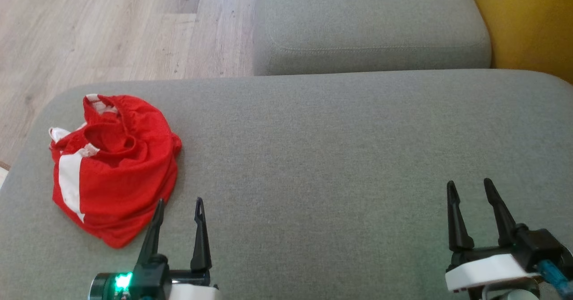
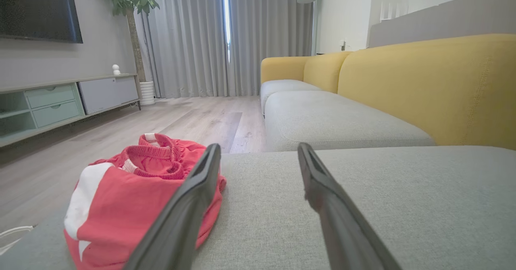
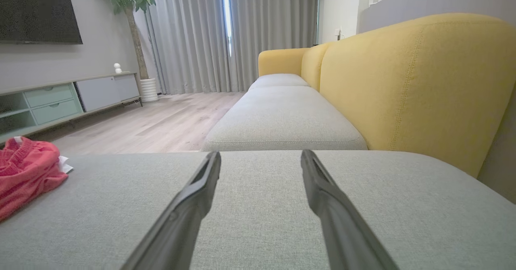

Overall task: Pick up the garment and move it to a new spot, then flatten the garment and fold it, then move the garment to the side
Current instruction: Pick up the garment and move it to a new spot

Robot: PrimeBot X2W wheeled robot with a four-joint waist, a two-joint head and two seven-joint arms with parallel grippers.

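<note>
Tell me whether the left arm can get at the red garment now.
Probably yes: the red garment lies on the grey cushion just ahead-left of the open left gripper, with nothing between them.

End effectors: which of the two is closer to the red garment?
The left end effector, right beside the edge of the red garment; the right end effector sits far across the grey cushion.

Left gripper (image 1: 179,206) low at left, jaws apart, right gripper (image 1: 470,188) likewise
</note>
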